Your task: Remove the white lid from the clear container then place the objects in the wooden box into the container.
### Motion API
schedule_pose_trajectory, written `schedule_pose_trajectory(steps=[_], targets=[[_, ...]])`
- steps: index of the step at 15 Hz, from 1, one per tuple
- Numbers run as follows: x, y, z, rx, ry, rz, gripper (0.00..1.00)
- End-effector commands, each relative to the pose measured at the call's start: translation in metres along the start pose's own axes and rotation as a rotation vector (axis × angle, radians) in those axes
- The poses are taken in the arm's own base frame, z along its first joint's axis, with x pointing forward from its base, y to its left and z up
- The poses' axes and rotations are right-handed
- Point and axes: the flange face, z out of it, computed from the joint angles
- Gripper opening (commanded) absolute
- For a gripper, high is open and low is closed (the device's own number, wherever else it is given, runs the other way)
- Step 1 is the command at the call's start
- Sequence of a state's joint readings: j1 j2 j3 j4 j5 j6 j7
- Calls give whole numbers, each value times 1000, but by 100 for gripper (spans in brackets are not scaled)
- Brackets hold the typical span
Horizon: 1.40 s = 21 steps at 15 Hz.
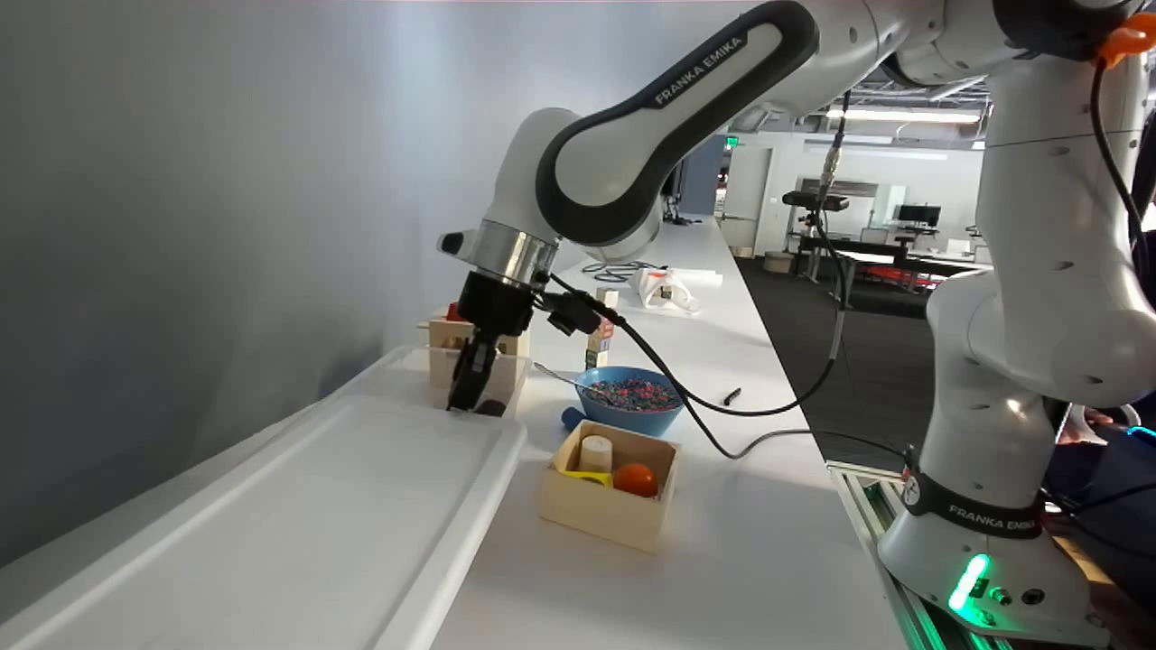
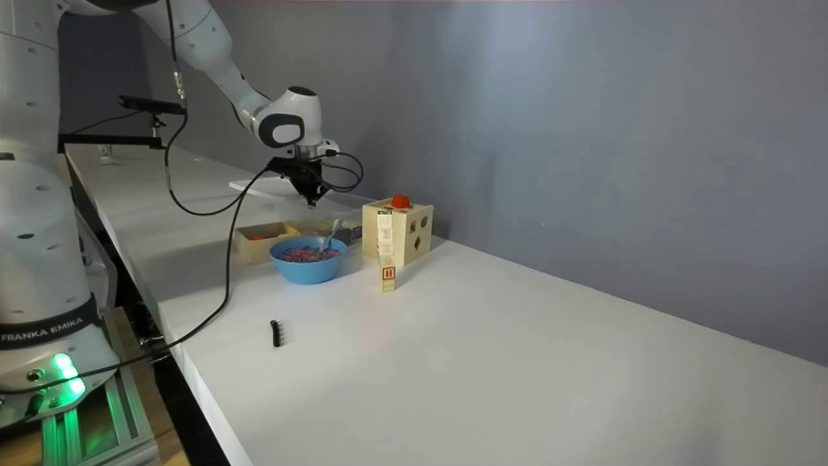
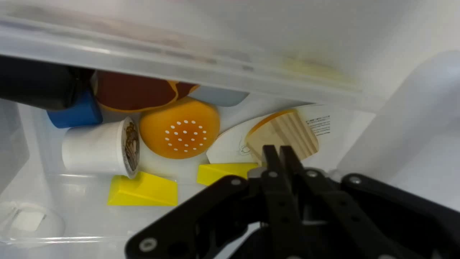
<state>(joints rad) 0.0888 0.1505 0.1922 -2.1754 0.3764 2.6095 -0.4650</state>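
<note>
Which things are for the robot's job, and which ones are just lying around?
For the job:
white lid
clear tub
small wooden box
inside it: orange ball, pale piece, yellow piece

Just lying around:
blue bowl
spoon
wooden box with holes
thin tower
black comb-like thing

1 wht lid (image 1: 289, 524), 1 clr container (image 1: 517, 381), 2 wood boxes (image 2: 402, 238), 3+ pcs (image 1: 636, 480) in open box (image 1: 601, 515), 1 bowl (image 1: 623, 420); wrist view: 2 ylw blocks (image 3: 143, 190), 1 dotted bun (image 3: 179, 128).
</note>
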Motion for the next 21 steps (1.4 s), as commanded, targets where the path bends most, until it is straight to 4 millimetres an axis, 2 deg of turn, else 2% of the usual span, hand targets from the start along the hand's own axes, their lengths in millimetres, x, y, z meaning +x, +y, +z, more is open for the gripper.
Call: schedule_pose_trajectory(steps=[1,5,8,10,14,17,18,21], targets=[[7,9,3,-19,-23,47,40],[6,28,-10,-71,0,119,68],[4,45,-46,-59,54,185,88],[0,51,-76,-33,100,206,99],[-32,58,-129,-40,86,210,100],[-66,76,-159,-33,59,240,100],[-36,73,-141,-46,71,243,100],[-58,82,-159,-44,66,252,100]])
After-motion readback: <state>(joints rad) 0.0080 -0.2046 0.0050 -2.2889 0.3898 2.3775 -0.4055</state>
